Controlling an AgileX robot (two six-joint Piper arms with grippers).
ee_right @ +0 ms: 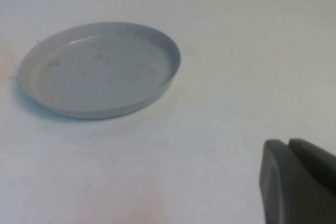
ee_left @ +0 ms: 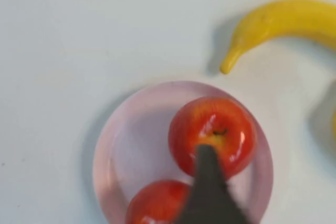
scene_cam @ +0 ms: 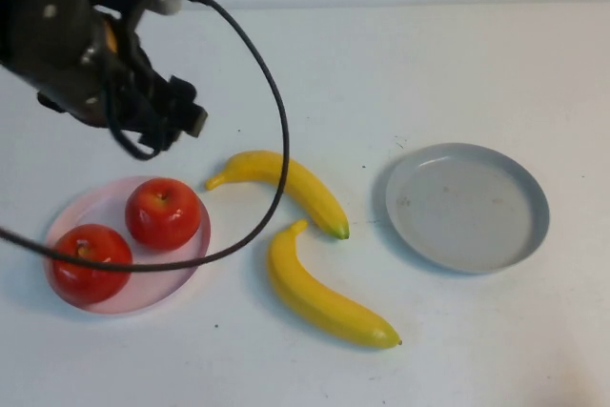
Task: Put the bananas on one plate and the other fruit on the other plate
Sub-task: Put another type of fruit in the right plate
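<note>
White tabletop: two glossy red apples on pale pink plate, two yellow bananas mid-frame, grey plate empty; left gripper upper left, right gripper beside grey plate, openings indeterminable.

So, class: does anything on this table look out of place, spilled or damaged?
Only the two bananas: they lie on the table between the plates, and the grey plate holds nothing. No spills or damage show.

White table (faint dark specks), black cable looping above it
</note>
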